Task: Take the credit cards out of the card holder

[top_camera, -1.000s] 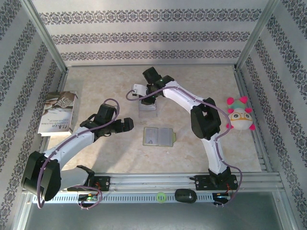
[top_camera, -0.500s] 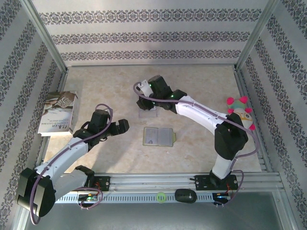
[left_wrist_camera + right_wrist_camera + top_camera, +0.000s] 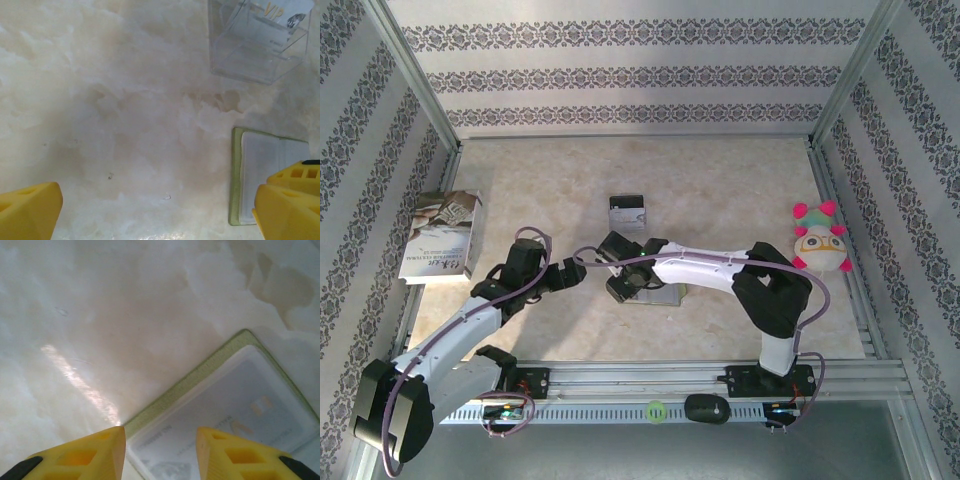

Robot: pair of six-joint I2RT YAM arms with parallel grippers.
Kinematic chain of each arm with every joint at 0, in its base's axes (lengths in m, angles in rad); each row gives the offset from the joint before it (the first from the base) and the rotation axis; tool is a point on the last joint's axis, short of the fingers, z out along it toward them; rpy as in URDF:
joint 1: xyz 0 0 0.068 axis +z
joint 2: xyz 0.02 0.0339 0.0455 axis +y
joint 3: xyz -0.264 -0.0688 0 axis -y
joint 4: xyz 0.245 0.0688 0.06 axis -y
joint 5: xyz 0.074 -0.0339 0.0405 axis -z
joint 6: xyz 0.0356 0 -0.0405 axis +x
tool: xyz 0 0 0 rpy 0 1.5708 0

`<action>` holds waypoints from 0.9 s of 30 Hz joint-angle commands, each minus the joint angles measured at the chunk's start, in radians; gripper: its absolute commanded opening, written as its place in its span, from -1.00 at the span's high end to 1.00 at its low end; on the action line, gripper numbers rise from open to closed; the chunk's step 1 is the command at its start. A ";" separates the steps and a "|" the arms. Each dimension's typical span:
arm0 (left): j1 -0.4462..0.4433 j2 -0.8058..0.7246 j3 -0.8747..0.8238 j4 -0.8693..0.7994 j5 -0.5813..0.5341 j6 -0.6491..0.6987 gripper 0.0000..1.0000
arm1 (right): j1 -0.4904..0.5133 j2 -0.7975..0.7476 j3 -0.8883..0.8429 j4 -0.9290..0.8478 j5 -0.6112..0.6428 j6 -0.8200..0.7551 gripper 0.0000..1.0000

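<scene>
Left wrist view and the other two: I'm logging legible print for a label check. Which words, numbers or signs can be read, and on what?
"VIP": gold letters on the credit card standing in the clear plastic box.
Faint print on the pocketed card inside the card holder: too blurred to read.
Cover text on the printed booklet: too small to read.

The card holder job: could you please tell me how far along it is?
Done: a VIP card sits in the clear stand. In hand: the right gripper hovers, fingers apart and empty, over the open card holder. To do: a pocketed card lies inside it, not yet pulled out.
</scene>
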 commanded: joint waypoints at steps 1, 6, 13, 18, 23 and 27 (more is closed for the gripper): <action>0.014 -0.009 -0.013 0.038 0.023 -0.018 -0.96 | 0.019 0.018 0.030 -0.051 0.067 -0.006 0.14; 0.014 -0.006 -0.009 0.039 0.029 -0.018 -0.96 | 0.036 0.061 0.033 -0.059 0.095 -0.016 0.16; 0.013 -0.001 -0.008 0.049 0.055 -0.003 -0.86 | 0.038 0.090 0.016 -0.046 0.067 -0.019 0.41; 0.008 0.036 -0.013 0.097 0.121 -0.005 -0.71 | 0.024 0.066 -0.019 0.010 0.040 -0.016 0.97; -0.050 0.075 -0.017 0.138 0.113 -0.020 -0.59 | 0.012 -0.044 -0.112 0.161 -0.004 0.003 1.00; -0.097 0.122 -0.008 0.196 0.106 -0.041 -0.41 | -0.019 -0.161 -0.227 0.341 -0.070 0.048 1.00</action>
